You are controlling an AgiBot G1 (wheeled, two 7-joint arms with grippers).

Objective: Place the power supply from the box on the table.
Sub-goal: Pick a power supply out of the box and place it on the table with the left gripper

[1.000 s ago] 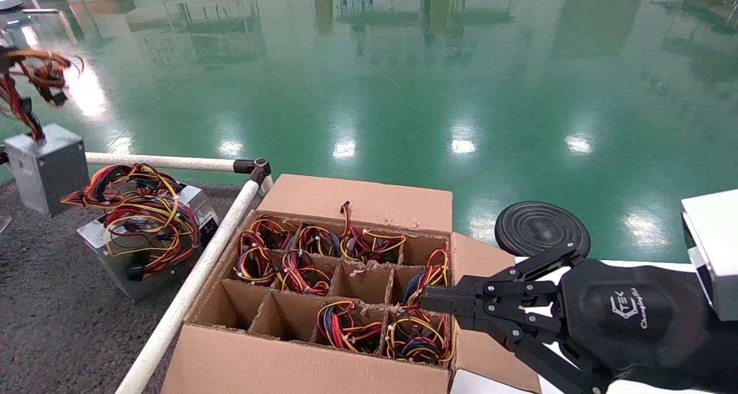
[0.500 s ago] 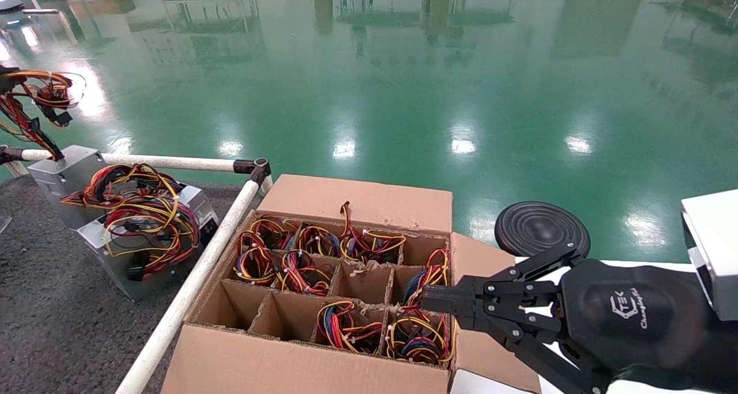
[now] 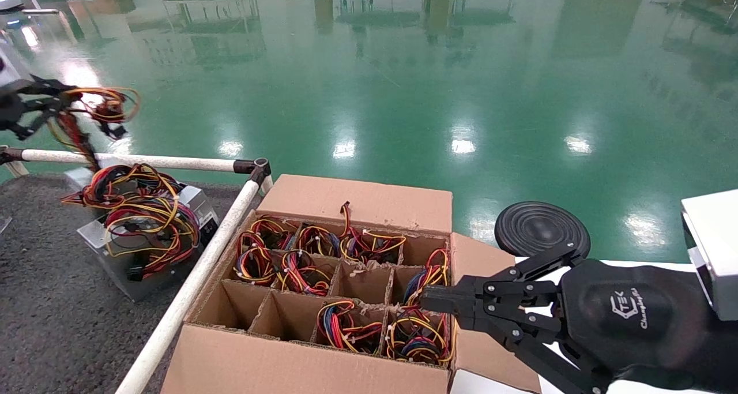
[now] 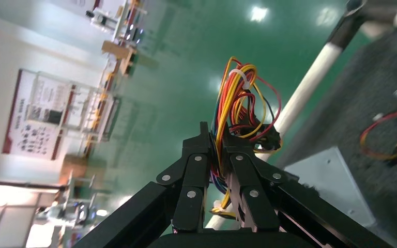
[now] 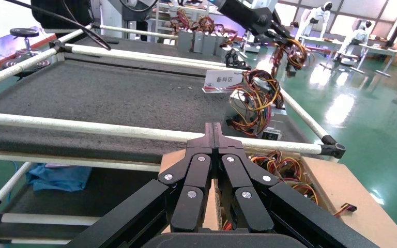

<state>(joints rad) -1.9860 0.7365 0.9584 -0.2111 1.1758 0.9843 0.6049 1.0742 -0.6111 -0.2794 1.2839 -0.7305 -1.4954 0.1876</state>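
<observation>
My left gripper (image 3: 57, 101) (image 4: 214, 135) is at the far left above the table (image 3: 46, 301), shut on the wire bundle (image 3: 106, 105) of a power supply. That supply's silver body (image 3: 78, 176) (image 4: 336, 186) hangs over the table just inside the white rail (image 3: 144, 162). A second power supply (image 3: 144, 267) lies nearer me under its own wires. The box (image 3: 357, 201) stands right of the table, with wire bundles filling many of its cells. Shut on nothing, my right gripper (image 3: 426, 299) (image 5: 214, 129) hovers over the box's right-hand cells.
A white side rail (image 3: 190, 284) runs between table and box. A black round stool seat stands beyond a white surface (image 3: 634, 264) right of the box. Farther along the table stand a small sign (image 5: 222, 80) and more power supplies (image 5: 196, 39). Green floor lies beyond.
The held power supply has come lower, still hanging, and shifted right behind the other one. My left gripper moved right with the wires. The right arm stayed still.
</observation>
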